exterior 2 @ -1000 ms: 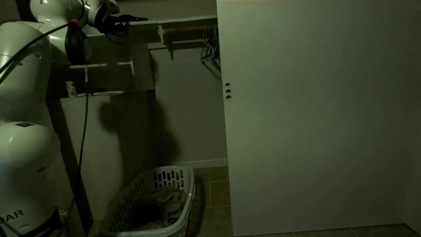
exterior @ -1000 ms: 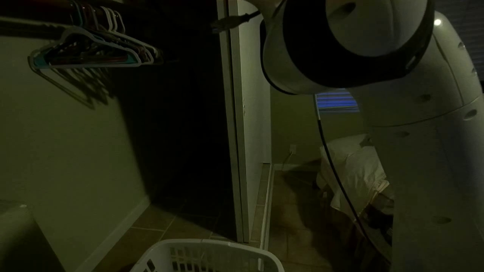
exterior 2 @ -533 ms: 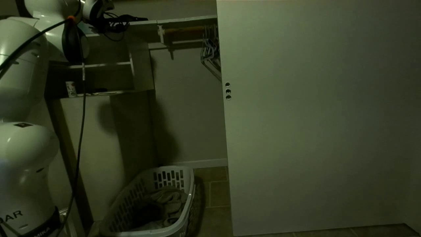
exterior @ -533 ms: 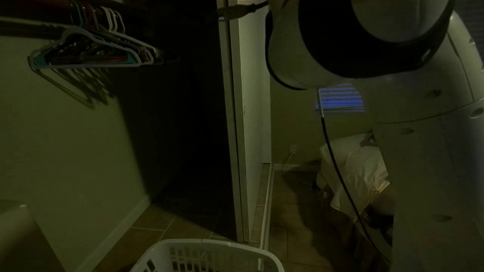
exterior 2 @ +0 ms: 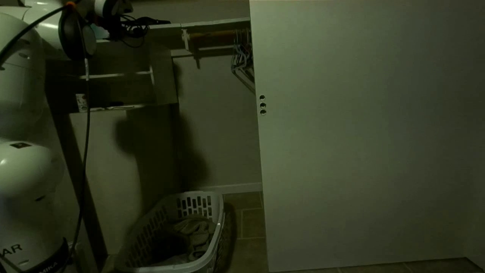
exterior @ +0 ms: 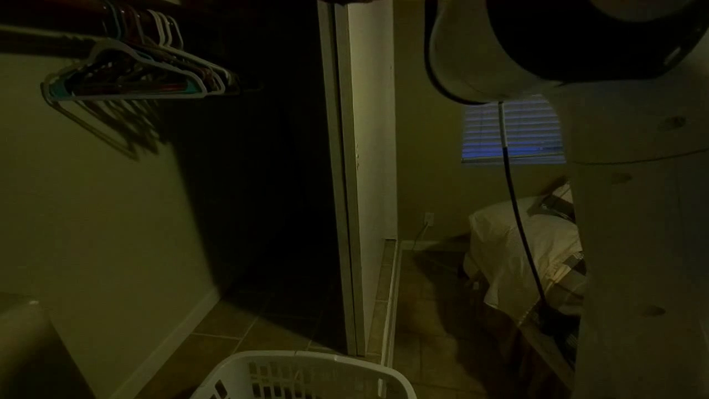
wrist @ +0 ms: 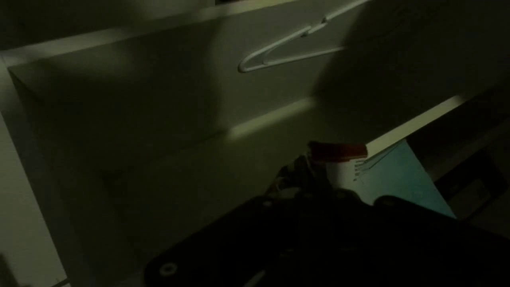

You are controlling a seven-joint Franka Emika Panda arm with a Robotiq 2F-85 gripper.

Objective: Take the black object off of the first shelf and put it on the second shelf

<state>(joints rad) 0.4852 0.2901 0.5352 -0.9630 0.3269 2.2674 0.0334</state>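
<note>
Gripper [wrist: 305, 177] sits in gloom; whether it grips anything, I cannot tell; the black cable tangle [exterior 2: 136, 26], probably the task's object, appears just beside it at the top shelf [exterior 2: 216, 22], though the small dark item [exterior 2: 116, 103] well below may be meant; loose loops could snag during lifting, dragging the blue flat item [wrist: 410, 179].
</note>
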